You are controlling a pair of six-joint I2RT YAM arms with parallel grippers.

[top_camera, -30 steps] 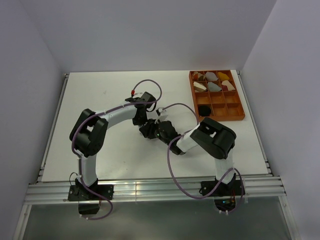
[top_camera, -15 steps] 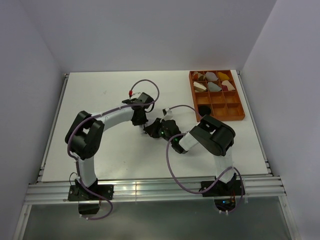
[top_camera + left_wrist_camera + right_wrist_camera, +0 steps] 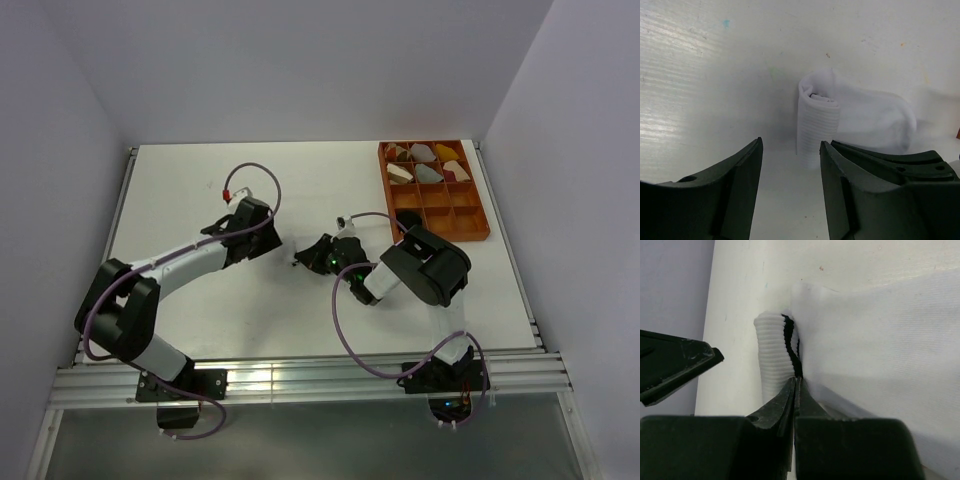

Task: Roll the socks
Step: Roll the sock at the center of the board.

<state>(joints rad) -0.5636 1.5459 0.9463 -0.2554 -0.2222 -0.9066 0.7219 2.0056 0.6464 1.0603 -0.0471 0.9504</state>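
The white table (image 3: 200, 300) stands between pale lilac walls (image 3: 300, 70), with an orange tray (image 3: 466, 222) at its 2 o'clock corner. The white sock (image 3: 855, 120) lies near the centre. The right gripper (image 3: 795, 385) is clamped on its striped cuff. The left gripper (image 3: 790, 147), its jaws apart, is at the sock's 9 o'clock.

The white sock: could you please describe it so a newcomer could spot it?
On the white table, look left of the orange tray, where the right pincer is shut on a ribbed cuff. That is the white sock: unlike the tray's coloured bundles, it lies outside, black at the cuff.
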